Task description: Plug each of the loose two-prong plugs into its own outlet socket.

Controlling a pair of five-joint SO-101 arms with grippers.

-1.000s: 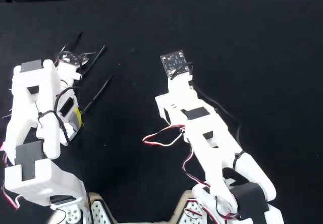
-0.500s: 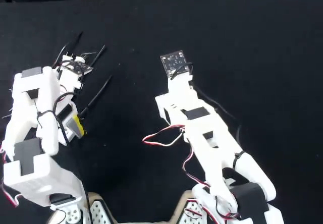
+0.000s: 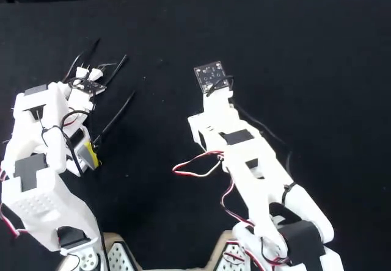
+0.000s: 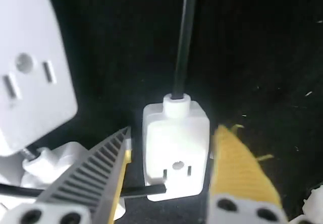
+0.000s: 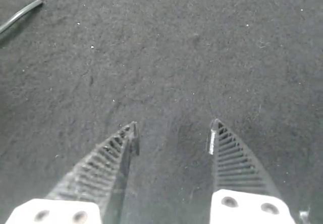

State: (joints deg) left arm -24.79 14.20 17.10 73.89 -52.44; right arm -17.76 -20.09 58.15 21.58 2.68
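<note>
**Left arm.** The left gripper (image 4: pixel 174 133) is open to a moderate width and holds nothing. Its grey ribbed finger (image 4: pixel 101 168) and yellow finger (image 4: pixel 237 168) stand on either side of a white cord-end socket (image 4: pixel 176 143), just beside its flanks. Contact cannot be confirmed.

**Task items.** The cord-end socket lies flat on the black table (image 3: pixel 305 51), within the cluster of white connectors (image 3: pixel 87 77) at the table's left side, ahead of the left arm. Two slots and a round hole are seen on its face. A black cord (image 4: pixel 184 37) leaves its collar. A second black cord (image 4: pixel 144 189) lies across its slotted end. A larger white outlet face (image 4: pixel 28 77) lies near it. No plug prongs can be made out with certainty.

**Right arm.** The right gripper (image 5: pixel 174 125) is partly open and empty. It is held over bare table near the middle, well apart from the cluster.

**Assessment.** The step in hand is judged to be a grasp of the cord-end socket.
- The fingers should be closed squarely on the two flat flanks, behind the slotted face, so that the slots are left uncovered.
- The second black cord should be kept out of the grip, since a trapped cord would tilt the body.
- Drag from the attached cord is to be expected, so a firm, centred hold is advised before any lift.
</note>
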